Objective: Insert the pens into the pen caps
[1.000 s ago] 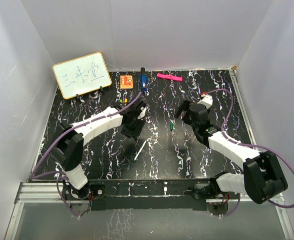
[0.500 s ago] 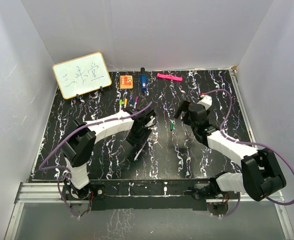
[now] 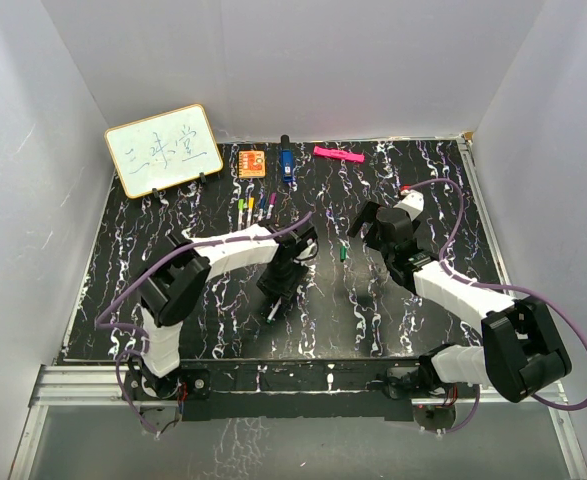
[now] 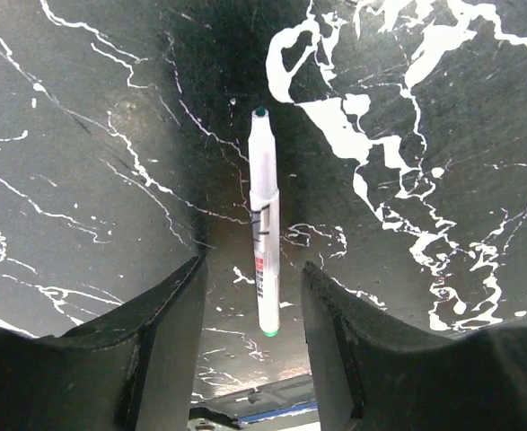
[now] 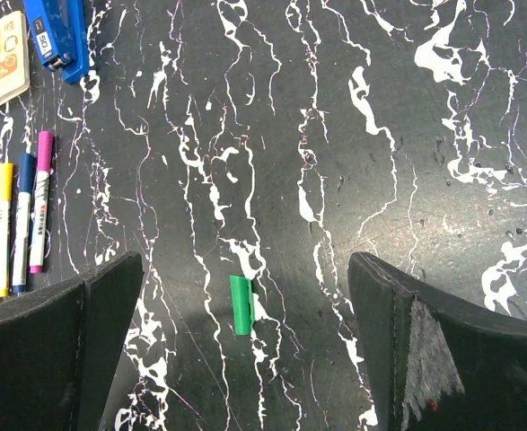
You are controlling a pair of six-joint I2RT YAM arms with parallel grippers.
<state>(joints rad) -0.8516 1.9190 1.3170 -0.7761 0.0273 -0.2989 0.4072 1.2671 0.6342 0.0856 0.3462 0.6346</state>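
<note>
A white-barrelled pen (image 4: 265, 229) with a green tip lies on the black marbled table (image 4: 443, 135). It sits between the fingers of my left gripper (image 4: 252, 269), which is open and does not touch it. In the top view the left gripper (image 3: 279, 288) hangs over this pen (image 3: 274, 310). A short green pen cap (image 5: 241, 305) lies on the table below my open, empty right gripper (image 5: 245, 265). In the top view the cap (image 3: 344, 254) is just in front of the right gripper (image 3: 356, 230).
Several capped pens (image 5: 16, 224) lie side by side at the left, and they also show in the top view (image 3: 256, 204). At the back stand a whiteboard (image 3: 163, 150), an orange square notebook (image 3: 252, 162), a blue stapler (image 3: 286, 165) and a pink bar (image 3: 337, 154).
My left arm has swung right and nearer, and its gripper has come over the loose pen. The right arm has hardly moved.
</note>
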